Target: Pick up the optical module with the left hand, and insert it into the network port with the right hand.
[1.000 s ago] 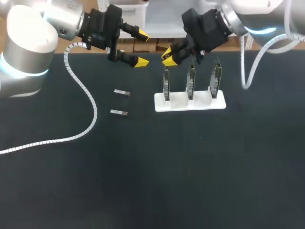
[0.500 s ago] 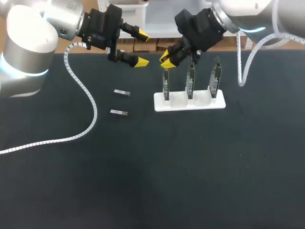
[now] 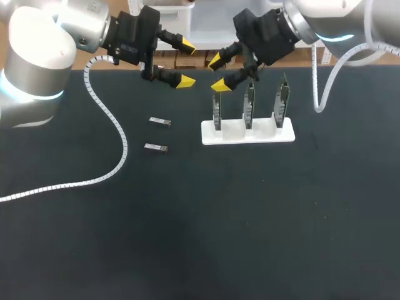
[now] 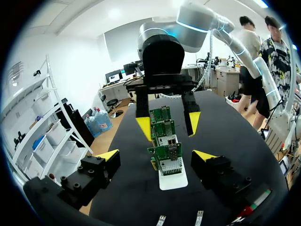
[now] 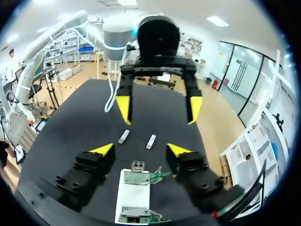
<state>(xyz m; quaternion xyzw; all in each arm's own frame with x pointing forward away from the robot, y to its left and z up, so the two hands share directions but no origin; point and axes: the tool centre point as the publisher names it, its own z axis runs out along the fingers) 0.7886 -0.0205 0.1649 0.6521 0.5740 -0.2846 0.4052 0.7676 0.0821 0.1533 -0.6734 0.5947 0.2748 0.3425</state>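
– Black table [image 3: 187,237] beneath us, and at our far left the white spiral cable [image 3: 94,112] snakes down from our left arm [image 3: 37,56] and across the surface.

– We follow that arm in and there's our left gripper [image 3: 186,63], hanging over the table's far edge. Its yellow tips are spread wide with nothing between them.

– Where are the optical modules [image 3: 160,121]?

– Both lie flat on the table, below that gripper and a touch to its left. The nearer module [image 3: 155,147] sits just in front of the other, the two apart, neither touched by any finger. From our left wrist they show under the gripper, short of the holder.

– Moving right, what have we got?

– Our right gripper [image 3: 218,73], fingers wide apart as well and carrying nothing. It hovers over the left end of the white holder [image 3: 265,136], its lower tip just above the leftmost board. We can't tell whether it touches.

– And the holder itself?

– It stands to the right of the modules, with three green network boards [image 3: 249,103] upright in a row in its slots. Our right arm [image 3: 325,19] comes in from the far right corner above them.
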